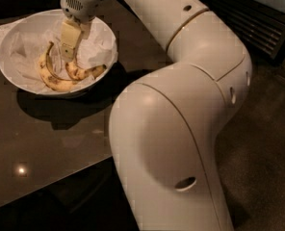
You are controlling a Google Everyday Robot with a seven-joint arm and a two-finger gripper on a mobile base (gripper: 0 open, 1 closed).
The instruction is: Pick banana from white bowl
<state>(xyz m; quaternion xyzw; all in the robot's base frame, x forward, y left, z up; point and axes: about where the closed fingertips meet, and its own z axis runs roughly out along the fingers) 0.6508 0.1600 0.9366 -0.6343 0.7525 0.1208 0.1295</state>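
up at the top left of the surface (46, 143) you've got the white bowl (10, 42), lined with crumpled paper (24, 49). tool (65, 56) is down inside it from above, tip right at the far end of the speckled banana (87, 73). that one lies in the bowl's right half, bent like a hook. looks like contact, but you can't tell from this view whether the tool is spread or clamped on it. a longer banana (47, 73) curves along just left of it. arm (181, 105) fills the right side of your view.
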